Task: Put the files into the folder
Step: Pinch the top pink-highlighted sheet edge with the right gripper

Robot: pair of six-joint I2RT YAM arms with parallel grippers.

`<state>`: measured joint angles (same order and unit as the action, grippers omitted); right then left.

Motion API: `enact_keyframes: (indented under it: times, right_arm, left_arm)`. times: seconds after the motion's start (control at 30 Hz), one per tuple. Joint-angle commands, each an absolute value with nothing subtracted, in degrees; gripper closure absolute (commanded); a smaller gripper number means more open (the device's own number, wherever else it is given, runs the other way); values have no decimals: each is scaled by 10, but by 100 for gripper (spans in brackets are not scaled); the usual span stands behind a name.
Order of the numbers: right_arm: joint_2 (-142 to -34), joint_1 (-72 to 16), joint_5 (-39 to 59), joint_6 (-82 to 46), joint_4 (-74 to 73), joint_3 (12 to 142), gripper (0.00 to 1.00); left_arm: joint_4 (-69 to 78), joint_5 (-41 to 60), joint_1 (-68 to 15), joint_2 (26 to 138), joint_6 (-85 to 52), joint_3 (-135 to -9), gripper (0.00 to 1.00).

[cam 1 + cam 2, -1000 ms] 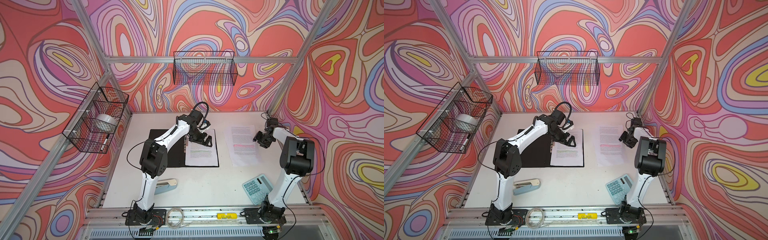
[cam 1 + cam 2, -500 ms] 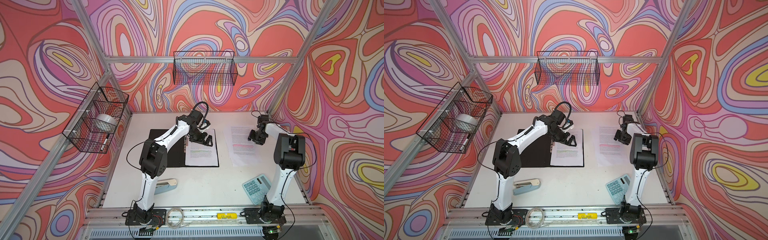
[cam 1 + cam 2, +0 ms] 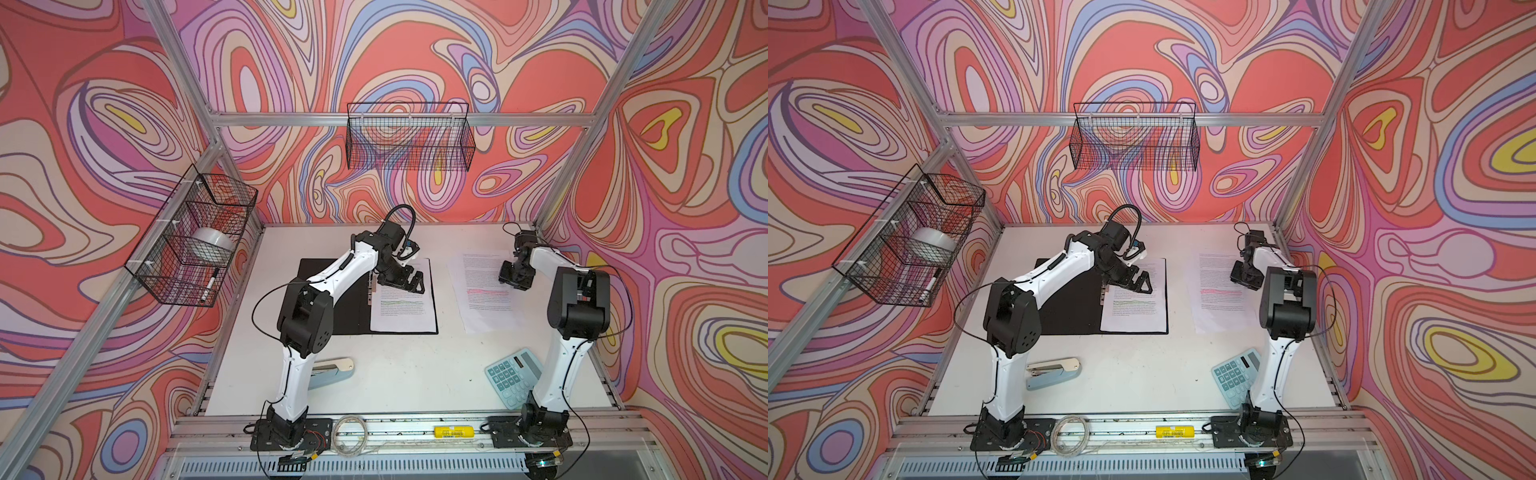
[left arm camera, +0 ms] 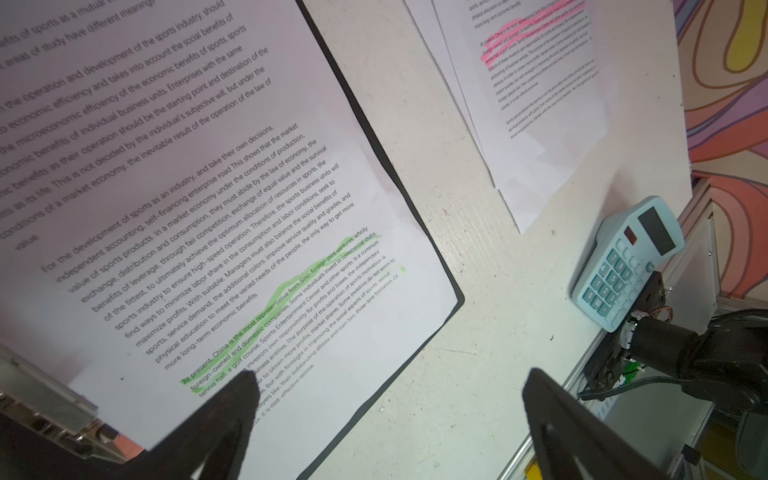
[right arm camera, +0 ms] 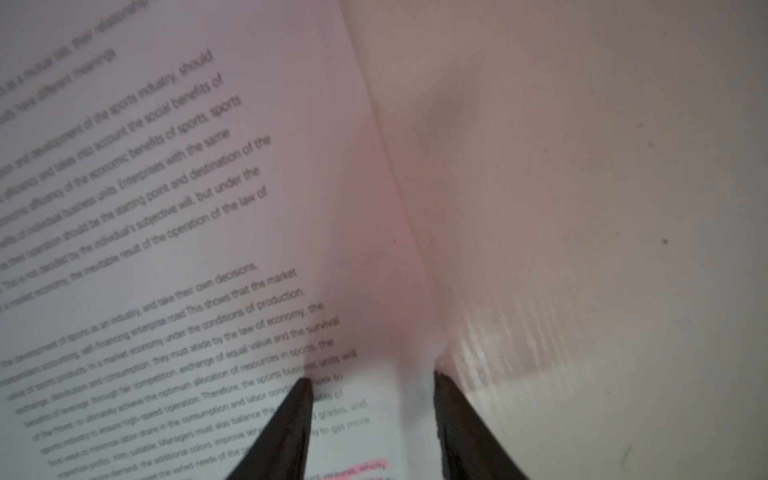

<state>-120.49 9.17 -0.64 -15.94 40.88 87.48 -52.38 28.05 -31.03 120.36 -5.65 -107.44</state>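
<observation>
Right claw (image 3: pixel 514 277) has slid toward the folder (image 3: pixel 353 318) and narrowed its jaws. They stand partly spread, one fingertip (image 5: pixel 293 415) on the loose files (image 3: pixel 486 303), its mate on bare bench (image 3: pixel 395 374) past the paper's edge farthest from the folder, pinching nothing visible. That wrist view is blurred, so whether the edge is lifted cannot be told. Left claw (image 3: pixel 409 283) has not moved: spread wide, well above the green-marked sheet (image 3: pixel 401 313) lying in the folder's right half. Its arm covers part of the folder's left half, and the clip (image 4: pixel 41 403) at the spine shows only in part. Loose files lie just right of the folder, slightly fanned; their count is unclear.
</observation>
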Motion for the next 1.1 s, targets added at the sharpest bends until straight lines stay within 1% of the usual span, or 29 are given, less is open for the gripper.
enact_keyframes:
  times: [0.0,0.13,0.2,0.33,0.43,0.57,0.63,0.8,1.07]
  right_arm:
    - [-1216,90,-1,-163,400,847,58]
    - [-1209,90,5,-162,394,845,68]
    - [-1207,90,6,-162,391,843,71]
    - [-1199,90,11,-158,386,838,82]
    - [-1191,90,18,-153,382,835,86]
    - [-1179,90,47,-147,385,833,90]
    - [-1171,90,70,-145,385,829,94]
    - [-1147,90,105,-152,388,818,100]
    - [-1122,90,121,-160,404,829,100]
  left_arm:
    - [-523,282,-307,1179,-58,-1067,0]
    - [-523,281,-307,1179,-57,-1066,0]
    - [-523,281,-307,1179,-57,-1065,0]
    - [-524,282,-307,1179,-57,-1065,0]
    - [-523,281,-307,1178,-57,-1065,0]
    - [-521,287,-307,1182,-58,-1070,0]
    - [-524,291,-307,1190,-58,-1080,0]
    - [-538,293,-307,1220,-55,-1118,0]
    - [-538,300,-307,1242,-68,-1144,0]
